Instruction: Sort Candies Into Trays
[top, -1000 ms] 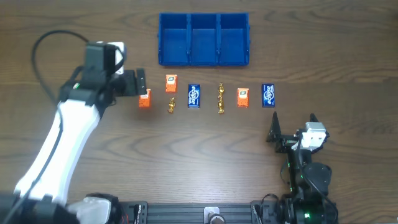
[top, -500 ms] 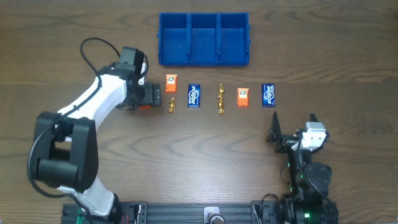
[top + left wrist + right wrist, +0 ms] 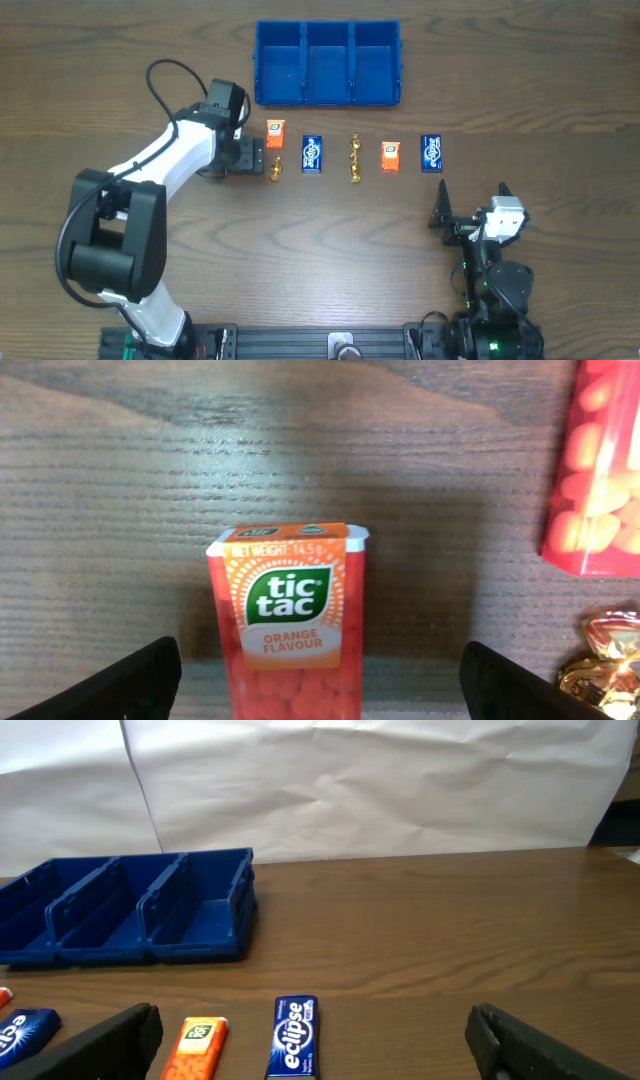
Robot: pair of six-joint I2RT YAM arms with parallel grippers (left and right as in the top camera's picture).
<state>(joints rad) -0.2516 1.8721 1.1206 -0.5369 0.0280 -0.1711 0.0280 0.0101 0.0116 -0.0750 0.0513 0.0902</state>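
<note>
An orange mint box (image 3: 290, 615) lies flat on the wooden table between the open fingers of my left gripper (image 3: 320, 700), which sits low over it at the left end of the candy row (image 3: 248, 156). Along the row lie a second orange box (image 3: 275, 133), a gold candy (image 3: 275, 170), a blue mint box (image 3: 312, 153), more gold candies (image 3: 354, 158), a third orange box (image 3: 390, 156) and another blue box (image 3: 431, 152). The blue three-bin tray (image 3: 328, 62) stands behind them. My right gripper (image 3: 470, 198) rests open near its base, holding nothing.
From the right wrist I see the tray (image 3: 130, 910), a blue box (image 3: 295, 1035) and an orange box (image 3: 200, 1042) ahead. A white sheet (image 3: 380, 780) hangs behind the table. Bare wood spreads in front of the candy row.
My left arm has swung right and come down, so its gripper now straddles the leftmost orange box. The right arm has not moved.
</note>
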